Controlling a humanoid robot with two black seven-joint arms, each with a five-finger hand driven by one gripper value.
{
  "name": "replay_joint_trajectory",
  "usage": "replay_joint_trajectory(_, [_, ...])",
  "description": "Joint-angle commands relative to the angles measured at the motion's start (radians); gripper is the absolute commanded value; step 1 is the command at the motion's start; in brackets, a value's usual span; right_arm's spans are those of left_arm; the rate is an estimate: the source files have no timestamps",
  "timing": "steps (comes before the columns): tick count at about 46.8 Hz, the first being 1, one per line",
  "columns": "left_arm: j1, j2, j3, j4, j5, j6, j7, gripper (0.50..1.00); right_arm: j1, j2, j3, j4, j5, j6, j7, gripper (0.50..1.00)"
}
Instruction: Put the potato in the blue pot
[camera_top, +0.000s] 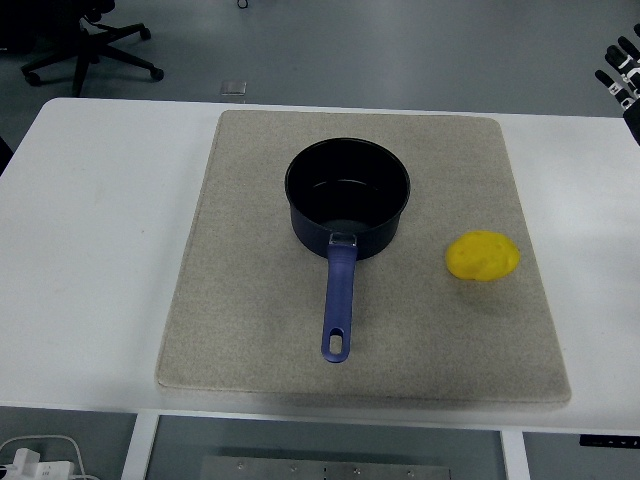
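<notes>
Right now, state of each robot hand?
Left robot hand: not in view.
Right robot hand: only its fingertips show at the top right edge, holding nothing; open.

Black robot hand (622, 72) at the right edge, segmented fingers with small white markings

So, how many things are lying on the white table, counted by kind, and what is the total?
Pot: 1 (dark blue, handle toward the near edge, on the mat)
Potato: 1 (yellow, on the mat, right of the pot, apart from it)
Mat: 1 (beige, on the table)
Total: 3
</notes>
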Motion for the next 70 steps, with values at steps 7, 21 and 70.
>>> replay_joint_trajectory(7, [-0.001,0.0,0.0,0.0,0.0,0.0,0.0,0.994,0.002,-0.061,-0.015,0.091,-0.174,-0.061,0.017,0.934])
replay_joint_trajectory(21, [0.001,0.0,0.0,0.0,0.0,0.0,0.0,0.994,0.004,-0.149,-0.134,0.156,-0.356,-0.081,0.017,0.934])
replay_joint_trajectory(70, [0.001,0.0,0.0,0.0,0.0,0.0,0.0,0.994,0.005,-0.345,-0.281,0.338,-1.136,-0.071,0.126,0.934])
